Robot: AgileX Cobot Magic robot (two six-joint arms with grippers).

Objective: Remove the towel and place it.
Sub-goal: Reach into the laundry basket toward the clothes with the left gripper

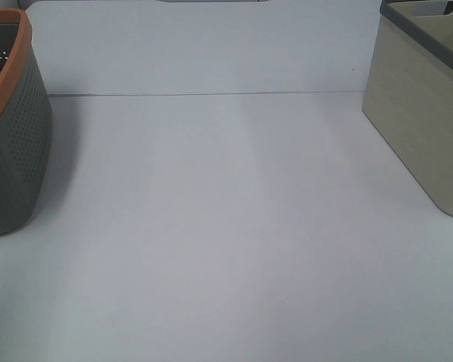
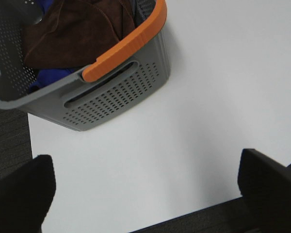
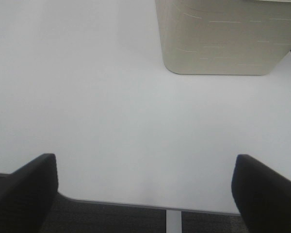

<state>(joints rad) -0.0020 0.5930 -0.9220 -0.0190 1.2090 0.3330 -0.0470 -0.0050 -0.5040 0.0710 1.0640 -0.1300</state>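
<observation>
White tabletop (image 1: 226, 226) carried a grey basket (image 2: 116, 97) with an orange rim (image 2: 131, 41), and the towel (image 2: 77, 34) lay bunched inside it, apart from the left gripper (image 2: 145, 191), whose jaws stood spread and empty. Near the beige bin (image 3: 223, 43), the right gripper (image 3: 145, 189) gaped likewise.

Left end effector (image 2: 145, 191): two blunt, matte black fingers (image 2: 19, 194); right end effector (image 3: 145, 194): the same plain black.
</observation>
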